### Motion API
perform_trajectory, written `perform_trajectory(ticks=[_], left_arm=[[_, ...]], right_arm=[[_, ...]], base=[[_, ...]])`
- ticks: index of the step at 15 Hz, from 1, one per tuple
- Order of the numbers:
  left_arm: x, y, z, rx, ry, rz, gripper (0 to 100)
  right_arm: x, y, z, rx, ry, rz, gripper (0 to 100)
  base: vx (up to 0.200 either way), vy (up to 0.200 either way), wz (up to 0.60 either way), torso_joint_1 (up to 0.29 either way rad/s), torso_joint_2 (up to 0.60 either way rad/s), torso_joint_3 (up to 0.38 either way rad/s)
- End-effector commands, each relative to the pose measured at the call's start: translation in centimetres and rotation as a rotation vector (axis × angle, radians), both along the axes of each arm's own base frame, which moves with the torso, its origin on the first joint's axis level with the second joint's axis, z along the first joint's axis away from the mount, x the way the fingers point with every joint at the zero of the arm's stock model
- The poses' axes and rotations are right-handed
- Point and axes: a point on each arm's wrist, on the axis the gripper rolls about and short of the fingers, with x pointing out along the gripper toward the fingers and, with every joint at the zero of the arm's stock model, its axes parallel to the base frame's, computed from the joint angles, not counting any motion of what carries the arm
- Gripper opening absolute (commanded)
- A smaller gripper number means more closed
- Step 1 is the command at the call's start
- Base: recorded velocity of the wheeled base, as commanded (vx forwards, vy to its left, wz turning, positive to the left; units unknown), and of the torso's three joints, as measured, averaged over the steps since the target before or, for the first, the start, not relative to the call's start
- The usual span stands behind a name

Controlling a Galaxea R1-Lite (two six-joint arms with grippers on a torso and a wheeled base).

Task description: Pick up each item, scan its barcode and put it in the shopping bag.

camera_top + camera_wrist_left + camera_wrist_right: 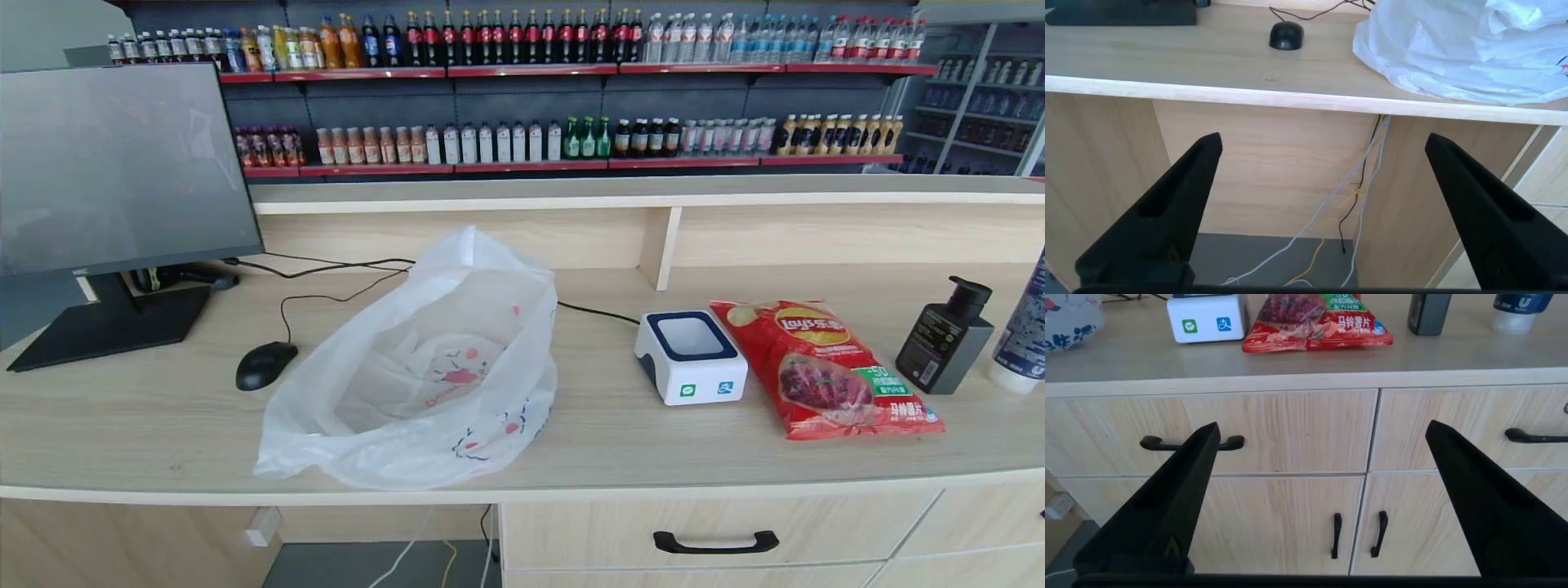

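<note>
Chips bag (824, 367) lies flat on the counter (612, 441), just beside the scanner (690, 357); our right gripper (1321, 429) and left gripper (1323, 139) are spread wide, holding nothing, in front of the counter edge and just above its height, so we should advance the right and pinch the bag's near edge, leaving its barcode uncovered

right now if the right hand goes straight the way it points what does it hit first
Probably the chip bag on the counter; the open right hand aims there, though depth is unclear.
</note>
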Motion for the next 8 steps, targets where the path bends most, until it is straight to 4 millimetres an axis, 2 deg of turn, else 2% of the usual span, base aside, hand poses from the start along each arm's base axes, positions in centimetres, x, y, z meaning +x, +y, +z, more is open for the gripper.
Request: perform_trajectory(ticks=[1,8], left_arm=[[0.0,0.0,0.0,0.002,0.0,0.0,100],[0.0,0.0,0.0,0.002,0.0,0.0,100]], right_arm=[[0.01,0.0,0.0,-0.015,0.001,0.0,100],[0.01,0.0,0.0,0.002,0.001,-0.001,100]], base=[[0.0,0.0,0.0,0.0,0.0,0.0],[0.0,0.0,0.0,0.0,0.0,0.0]])
